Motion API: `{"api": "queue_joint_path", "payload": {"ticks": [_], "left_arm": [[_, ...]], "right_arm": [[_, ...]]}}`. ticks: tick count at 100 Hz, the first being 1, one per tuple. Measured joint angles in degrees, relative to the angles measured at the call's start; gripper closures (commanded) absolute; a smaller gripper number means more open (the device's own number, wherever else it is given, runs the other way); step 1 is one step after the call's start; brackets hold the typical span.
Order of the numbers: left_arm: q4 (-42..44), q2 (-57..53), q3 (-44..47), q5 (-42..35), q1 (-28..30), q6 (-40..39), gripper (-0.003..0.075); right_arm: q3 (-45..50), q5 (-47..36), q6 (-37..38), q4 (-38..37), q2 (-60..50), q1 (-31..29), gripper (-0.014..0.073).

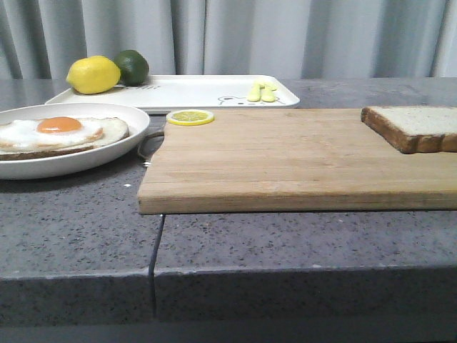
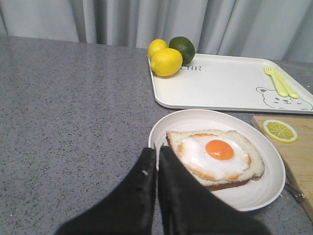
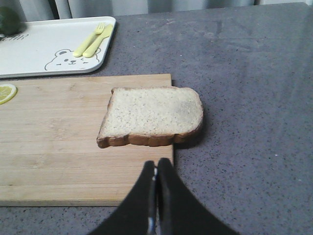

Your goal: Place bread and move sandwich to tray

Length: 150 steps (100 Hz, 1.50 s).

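Observation:
The bread [image 1: 418,125] [image 3: 151,116] lies flat at the far right end of the wooden cutting board [image 1: 285,161], overhanging its right edge. The sandwich's lower slice with a fried egg [image 1: 61,132] [image 2: 217,155] sits on a round white plate [image 1: 107,150] [image 2: 266,188] at the left. The white tray [image 1: 200,91] [image 2: 230,83] with a bear drawing stands behind. My left gripper [image 2: 157,149] is shut and empty, above the plate's near rim. My right gripper [image 3: 157,164] is shut and empty, just short of the bread. Neither gripper shows in the front view.
On the tray lie a lemon [image 1: 93,74], a lime [image 1: 133,66] and pale yellow cutlery [image 1: 261,92]; the left wrist view shows a second lemon [image 2: 157,47]. A lemon slice [image 1: 190,117] sits on the board's far left corner. A metal utensil [image 2: 293,191] lies between plate and board.

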Motion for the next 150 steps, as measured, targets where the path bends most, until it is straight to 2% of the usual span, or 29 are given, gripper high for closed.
{"api": "queue_joint_path", "payload": {"ticks": [8,15,28,34,41,150], "left_arm": [[-0.5,0.0,0.0,0.0,0.0,0.0,0.0706],[-0.7,0.0,0.0,0.0,0.0,0.0,0.0628],[-1.0,0.0,0.0,0.0,0.0,0.0,0.0374],[-1.1,0.0,0.0,0.0,0.0,0.0,0.0263],[-1.1,0.0,0.0,0.0,0.0,0.0,0.0193],[-1.2,0.0,0.0,0.0,0.0,0.0,0.0185]], "right_arm": [[0.0,0.0,0.0,0.0,0.0,0.0,0.0602],[0.0,0.0,0.0,0.1,0.0,0.0,0.0491],[0.0,0.0,0.0,0.1,0.0,0.0,0.0240],[0.0,0.0,0.0,0.2,0.0,0.0,0.0160],[0.0,0.0,0.0,0.2,0.0,0.0,0.0114],[0.0,0.4,0.0,0.0,0.0,0.0,0.0117]]}}
